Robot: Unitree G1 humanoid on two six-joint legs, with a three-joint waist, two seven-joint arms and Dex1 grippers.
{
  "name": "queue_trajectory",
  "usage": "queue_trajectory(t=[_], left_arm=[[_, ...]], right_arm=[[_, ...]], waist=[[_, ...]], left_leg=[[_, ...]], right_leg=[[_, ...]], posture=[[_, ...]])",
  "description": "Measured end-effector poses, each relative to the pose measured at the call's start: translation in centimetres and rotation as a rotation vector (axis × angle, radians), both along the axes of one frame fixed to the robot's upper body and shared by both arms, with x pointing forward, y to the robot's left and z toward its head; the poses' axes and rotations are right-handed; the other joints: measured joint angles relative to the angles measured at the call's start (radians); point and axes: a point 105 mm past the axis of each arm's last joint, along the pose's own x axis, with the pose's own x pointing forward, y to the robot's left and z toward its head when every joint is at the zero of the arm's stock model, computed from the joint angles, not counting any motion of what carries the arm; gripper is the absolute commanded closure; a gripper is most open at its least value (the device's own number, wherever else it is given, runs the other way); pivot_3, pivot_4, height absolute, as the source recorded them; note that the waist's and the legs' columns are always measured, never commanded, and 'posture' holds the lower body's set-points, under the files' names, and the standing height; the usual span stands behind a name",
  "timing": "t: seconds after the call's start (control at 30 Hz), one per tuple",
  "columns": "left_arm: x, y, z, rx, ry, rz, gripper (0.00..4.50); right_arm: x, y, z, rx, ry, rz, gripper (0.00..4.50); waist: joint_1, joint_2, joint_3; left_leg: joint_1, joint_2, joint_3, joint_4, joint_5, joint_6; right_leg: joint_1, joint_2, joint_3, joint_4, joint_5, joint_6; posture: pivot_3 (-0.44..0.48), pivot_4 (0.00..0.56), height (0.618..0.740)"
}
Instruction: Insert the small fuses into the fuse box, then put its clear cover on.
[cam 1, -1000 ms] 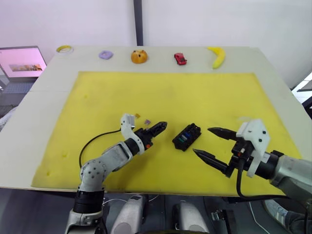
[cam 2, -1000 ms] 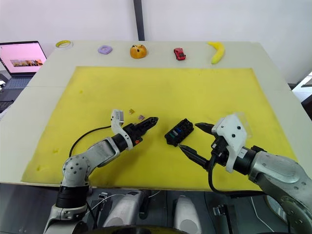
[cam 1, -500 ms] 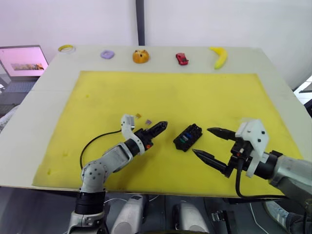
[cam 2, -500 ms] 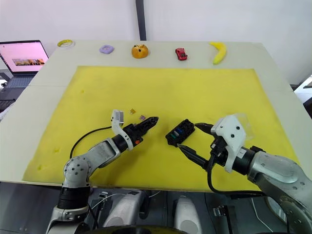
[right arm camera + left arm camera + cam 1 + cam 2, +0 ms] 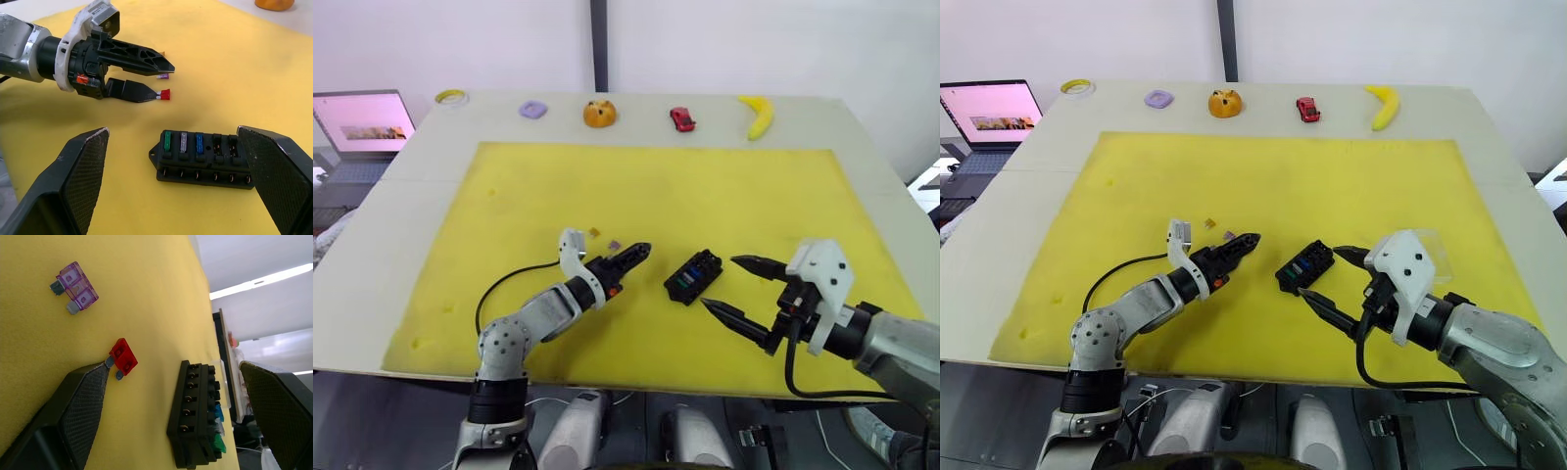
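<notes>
yellow foam mat holds the black slotted fuse box between two low, spread grippers, left gripper and right gripper. left wrist view: small red fuse touches one fingertip; purple fuse lies apart.

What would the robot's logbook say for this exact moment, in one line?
left gripper: open, at red fuse | right gripper: open by fuse box | three fuses seated

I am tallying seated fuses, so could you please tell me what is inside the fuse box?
The fuse box holds three fuses in one row: green, clear-grey, blue. Two slots beside them look empty; the last slot is hidden.
</notes>
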Motion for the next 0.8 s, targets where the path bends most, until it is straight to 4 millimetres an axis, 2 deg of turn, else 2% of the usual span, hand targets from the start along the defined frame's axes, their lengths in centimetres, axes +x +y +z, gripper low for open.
queue_trajectory(t=[0.8], left_arm=[[-0.02,-0.52,0.19,-0.047,-0.02,-0.021,0.0]], right_arm=[[-0.01,0.04,-0.07,0.0,0.002,-0.003,0.08]], waist=[[0.001,0.0,0.0]], left_leg=[[0.0,0.0,0.0,0.0,0.0,0.0]], right_leg=[[0.0,0.0,0.0,-0.001,0.0,0.0]], posture=[[0.0,0.15,0.735]])
